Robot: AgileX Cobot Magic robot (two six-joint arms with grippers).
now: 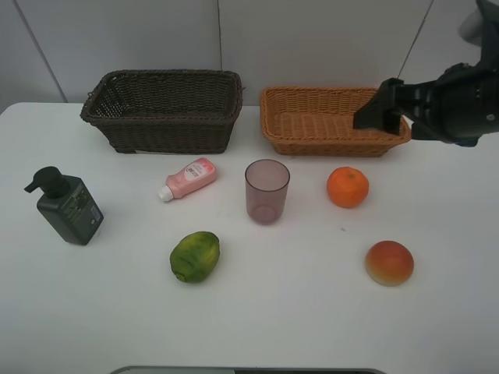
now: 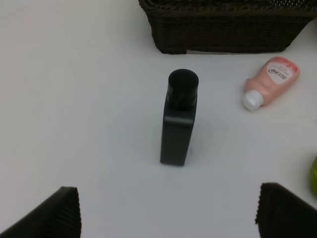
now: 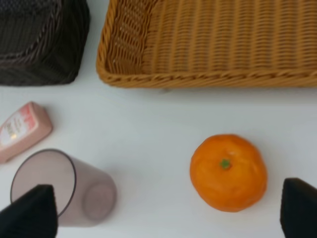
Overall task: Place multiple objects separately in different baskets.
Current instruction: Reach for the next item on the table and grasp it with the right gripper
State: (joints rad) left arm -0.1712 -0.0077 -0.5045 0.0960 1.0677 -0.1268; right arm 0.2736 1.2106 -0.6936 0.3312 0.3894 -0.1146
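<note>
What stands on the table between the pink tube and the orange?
The purple cup, upright, apart from both the tube and the orange; the exterior high view shows it.

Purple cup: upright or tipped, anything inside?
Upright and empty: the purple cup stands rim up on the table, and the right wrist view shows its bare bottom.

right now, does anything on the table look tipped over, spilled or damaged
Only the pink tube lies on its side, in front of the dark brown basket. The pump bottle and purple cup stand upright; nothing looks spilled or damaged.
</note>
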